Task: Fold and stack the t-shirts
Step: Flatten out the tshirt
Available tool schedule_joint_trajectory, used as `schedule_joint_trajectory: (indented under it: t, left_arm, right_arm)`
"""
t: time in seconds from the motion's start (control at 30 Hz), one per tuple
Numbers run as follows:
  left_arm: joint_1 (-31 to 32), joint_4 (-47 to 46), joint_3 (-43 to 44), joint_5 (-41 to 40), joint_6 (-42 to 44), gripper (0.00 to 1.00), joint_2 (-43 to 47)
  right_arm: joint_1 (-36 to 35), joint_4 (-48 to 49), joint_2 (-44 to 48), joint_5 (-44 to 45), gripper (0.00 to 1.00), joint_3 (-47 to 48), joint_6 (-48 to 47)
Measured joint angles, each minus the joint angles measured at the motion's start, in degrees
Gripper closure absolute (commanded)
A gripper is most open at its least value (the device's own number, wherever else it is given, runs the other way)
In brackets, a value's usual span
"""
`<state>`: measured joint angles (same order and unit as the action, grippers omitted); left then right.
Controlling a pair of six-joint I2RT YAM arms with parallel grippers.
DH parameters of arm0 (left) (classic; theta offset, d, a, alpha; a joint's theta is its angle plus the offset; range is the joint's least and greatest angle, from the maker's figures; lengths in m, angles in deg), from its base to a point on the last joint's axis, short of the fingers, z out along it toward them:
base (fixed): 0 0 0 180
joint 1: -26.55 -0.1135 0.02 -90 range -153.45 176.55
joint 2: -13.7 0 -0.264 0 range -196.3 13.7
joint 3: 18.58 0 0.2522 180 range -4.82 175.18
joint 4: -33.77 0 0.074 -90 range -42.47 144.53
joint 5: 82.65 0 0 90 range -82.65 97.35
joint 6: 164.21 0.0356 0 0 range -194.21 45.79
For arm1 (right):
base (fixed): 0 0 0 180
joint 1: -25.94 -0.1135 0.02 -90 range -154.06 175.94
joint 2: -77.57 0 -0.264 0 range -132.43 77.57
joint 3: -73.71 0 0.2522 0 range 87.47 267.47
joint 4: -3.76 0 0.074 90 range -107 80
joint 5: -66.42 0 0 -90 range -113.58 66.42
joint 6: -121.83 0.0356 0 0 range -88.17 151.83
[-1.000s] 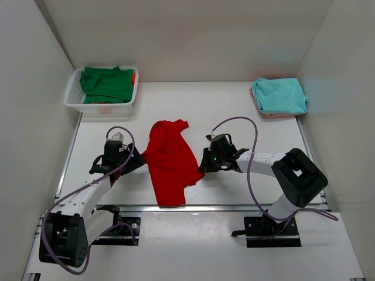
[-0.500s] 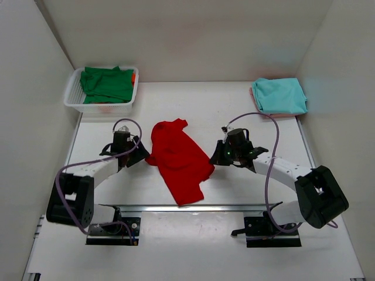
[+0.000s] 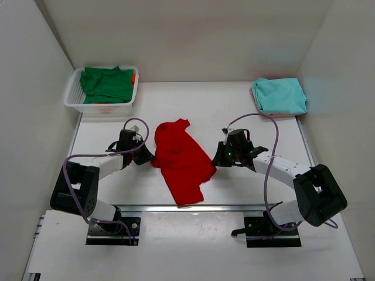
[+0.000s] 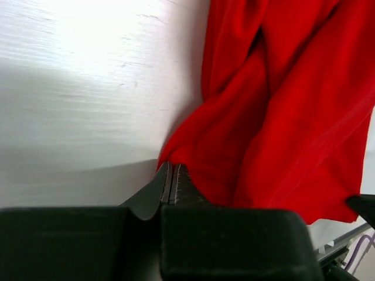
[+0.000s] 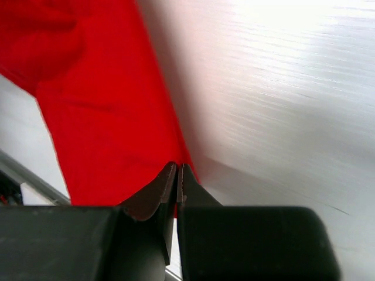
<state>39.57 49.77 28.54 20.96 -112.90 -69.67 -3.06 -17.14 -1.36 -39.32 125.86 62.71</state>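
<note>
A bright red t-shirt [image 3: 181, 161] lies crumpled lengthwise in the middle of the table. My left gripper [image 3: 150, 157] sits at its left edge, and in the left wrist view the gripper [image 4: 171, 170] is shut with a corner of the red cloth [image 4: 281, 117] pinched at the tips. My right gripper [image 3: 215, 159] is at the shirt's right edge. In the right wrist view that gripper [image 5: 177, 170] is shut on the hem of the red cloth [image 5: 99, 111]. A folded teal t-shirt [image 3: 280, 95] rests at the back right. A dark green t-shirt [image 3: 106, 84] lies in the basket.
The white mesh basket [image 3: 99, 107] stands at the back left corner. A pinkish layer [image 3: 258, 107] shows under the teal shirt. White walls close in the table on three sides. A metal rail [image 3: 234, 207] runs along the near edge.
My left gripper has closed on the red shirt's left edge after reaching in towards it. The right gripper stays shut on the right edge, and the shirt has shifted slightly.
</note>
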Motion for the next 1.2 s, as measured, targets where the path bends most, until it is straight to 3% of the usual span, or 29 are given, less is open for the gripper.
schedule_joint_trajectory:
  t: [0.17,0.43,0.73,0.87,0.97,1.07,1.2]
  left_arm:
    - [-4.4,10.9,6.0,-2.0,2.8,1.0,9.7]
    - [-7.3,22.0,33.3,-12.7,8.4,1.0,27.1]
    - [-5.2,27.9,42.3,-22.6,11.7,1.0,37.5]
    - [-3.2,31.5,49.5,-26.3,14.1,1.0,37.2]
    - [-2.4,31.7,52.7,-26.9,15.2,1.0,35.9]
    - [-3.0,30.8,51.5,-26.5,15.7,1.0,35.0]
    - [-3.9,27.3,43.4,-26.0,16.1,1.0,31.6]
  right_arm:
    - [8.0,-8.7,5.0,0.7,1.0,4.2,-4.4]
    - [27.2,-16.9,19.4,2.4,1.0,25.9,-13.2]
    - [27.8,-22.5,30.0,4.6,1.0,28.9,-16.3]
    - [32.1,-25.8,33.4,4.2,1.0,32.2,-16.3]
    - [31.5,-25.3,32.5,4.2,1.0,36.2,-16.7]
    - [31.0,-23.8,31.6,2.2,1.0,37.2,-17.2]
    - [30.1,-20.1,25.1,0.2,1.0,34.3,-18.3]
